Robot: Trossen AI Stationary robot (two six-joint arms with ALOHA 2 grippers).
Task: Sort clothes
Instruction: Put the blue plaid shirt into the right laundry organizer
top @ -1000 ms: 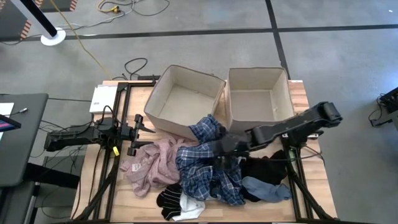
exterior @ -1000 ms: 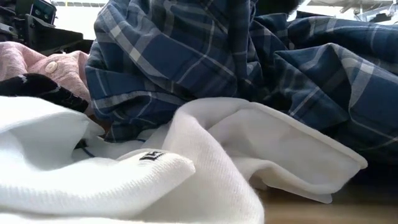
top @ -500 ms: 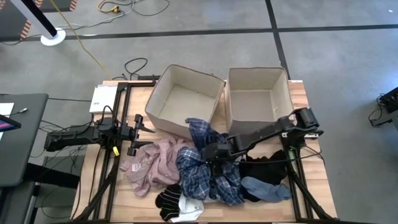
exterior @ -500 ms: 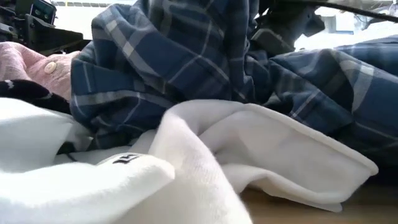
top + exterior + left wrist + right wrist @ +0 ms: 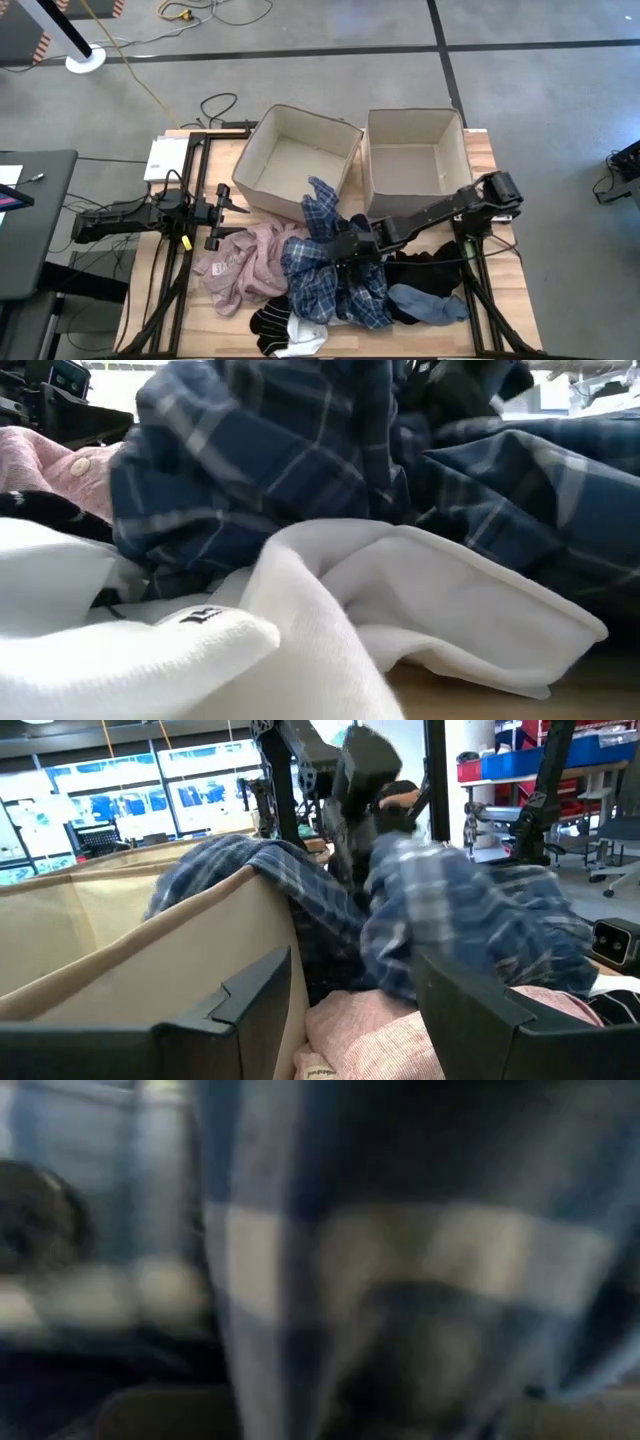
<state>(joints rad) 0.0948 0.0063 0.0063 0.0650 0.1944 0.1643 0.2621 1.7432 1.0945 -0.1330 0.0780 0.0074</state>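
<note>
The clothes lie heaped on the table's near half. They are a blue-white plaid shirt [image 5: 330, 275], a pink top [image 5: 245, 262], black pieces [image 5: 425, 268], a light blue piece [image 5: 430, 303] and striped socks [image 5: 285, 325]. My right gripper [image 5: 345, 245] sits down in the top of the plaid shirt, and cloth fills its wrist view. One flap of the shirt [image 5: 320, 200] leans on the left bin's near wall. My left gripper [image 5: 226, 205] waits open at the table's left, nothing between its fingers.
Two beige fabric bins stand side by side at the table's far edge, the left one [image 5: 262, 150] and the right one [image 5: 455, 150]. Both show bare floors inside. A white box [image 5: 165, 158] sits at the far left corner. Bare wood shows near the left front corner.
My right gripper has gone down and sunk into the plaid shirt. The shirt's upper folds have bunched and shifted left. One flap now stands up against the left bin. The rest of the pile has stayed in place.
</note>
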